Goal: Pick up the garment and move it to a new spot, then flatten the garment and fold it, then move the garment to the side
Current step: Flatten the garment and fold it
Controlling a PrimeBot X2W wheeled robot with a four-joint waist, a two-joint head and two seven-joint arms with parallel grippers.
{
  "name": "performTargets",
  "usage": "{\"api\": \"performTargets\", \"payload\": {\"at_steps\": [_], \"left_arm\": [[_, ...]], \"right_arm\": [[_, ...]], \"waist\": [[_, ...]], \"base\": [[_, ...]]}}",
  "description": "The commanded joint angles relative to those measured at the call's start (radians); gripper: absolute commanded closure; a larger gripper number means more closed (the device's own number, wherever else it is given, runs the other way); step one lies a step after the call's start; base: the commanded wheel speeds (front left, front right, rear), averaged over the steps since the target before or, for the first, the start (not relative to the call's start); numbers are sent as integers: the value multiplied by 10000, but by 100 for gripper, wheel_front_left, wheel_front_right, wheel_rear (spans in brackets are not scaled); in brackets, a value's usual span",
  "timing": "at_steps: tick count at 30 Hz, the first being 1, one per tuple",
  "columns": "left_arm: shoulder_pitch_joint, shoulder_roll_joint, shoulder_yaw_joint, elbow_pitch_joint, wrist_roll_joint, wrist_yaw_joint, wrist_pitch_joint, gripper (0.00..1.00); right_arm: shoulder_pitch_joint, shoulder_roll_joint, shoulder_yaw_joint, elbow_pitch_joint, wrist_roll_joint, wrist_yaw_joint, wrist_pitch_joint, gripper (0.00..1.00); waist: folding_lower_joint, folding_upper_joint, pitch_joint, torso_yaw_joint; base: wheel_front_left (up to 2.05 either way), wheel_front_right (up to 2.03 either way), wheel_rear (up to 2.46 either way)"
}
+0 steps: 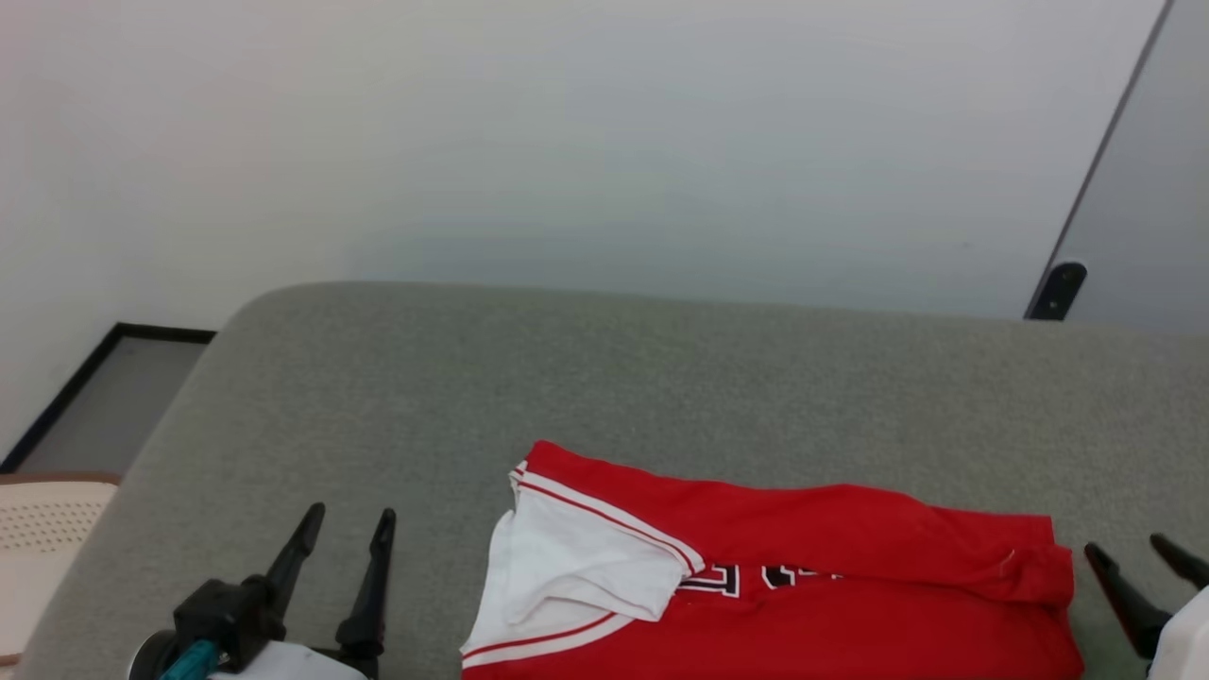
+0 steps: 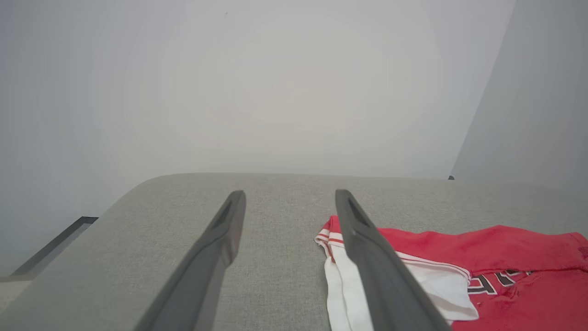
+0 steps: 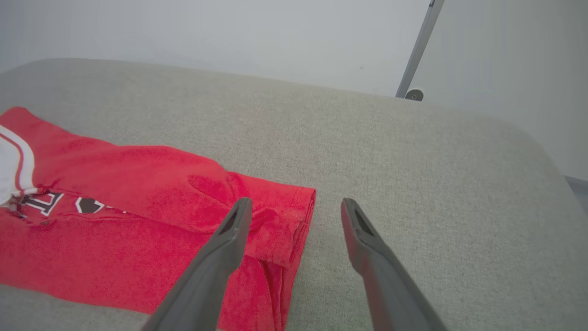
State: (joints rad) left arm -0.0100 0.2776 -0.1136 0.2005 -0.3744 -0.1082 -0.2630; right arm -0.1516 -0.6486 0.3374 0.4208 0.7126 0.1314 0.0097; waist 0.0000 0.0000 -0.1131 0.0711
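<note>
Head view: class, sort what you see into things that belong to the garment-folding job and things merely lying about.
Job: garment; left gripper and right gripper, both open; grey padded surface beneath.
Lying about: cream perforated object; black door fitting.

Grey fabric pad (image 1: 661,378), rounded corners, spans the lower half. Plain white wall (image 1: 567,142) behind, 12 o'clock, soft even light. Grey panel (image 1: 1162,189) at 2 o'clock, dark fitting (image 1: 1058,289) at its foot. Grey floor (image 1: 123,397) with black skirting (image 1: 165,331) at 9 o'clock; beige perforated surface (image 1: 42,529) at 8.
</note>
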Motion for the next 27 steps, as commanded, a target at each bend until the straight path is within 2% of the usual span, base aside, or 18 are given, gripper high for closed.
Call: {"api": "performTargets", "payload": {"at_steps": [1,7,12,16,20,27], "left_arm": [[-80,-61,46,5,85,-66,-12,0],[-297,-129,59,29,245,-143,-13,0],[-500,-115,-61,-18,277,-188,-12,0],[-689,-144,-267,5,211,-220,-13,0],[-909,-156,-448,-36,109,-235,-12,0],[-1379,-249,-692,-109,-60,-227,-12,0]], "right_arm": [[-101,66,93,73,77,-17,241,0],[-585,16,510,319,338,-17,1559,0],[-1312,102,886,856,599,-17,3152,0],[-1958,210,1146,1637,622,-17,4431,0],[-2556,451,1292,2374,816,-17,5178,0],[-3369,1240,1335,4340,1151,-17,6558,0]], "waist": [[0,0,237,-206],[0,0,428,-184],[0,0,575,32],[0,0,744,314],[0,0,1010,616],[0,0,1596,1074]], "base": [[0,0,0],[0,0,0],[0,0,0],[0,0,0],[0,0,0],[0,0,0]]}}
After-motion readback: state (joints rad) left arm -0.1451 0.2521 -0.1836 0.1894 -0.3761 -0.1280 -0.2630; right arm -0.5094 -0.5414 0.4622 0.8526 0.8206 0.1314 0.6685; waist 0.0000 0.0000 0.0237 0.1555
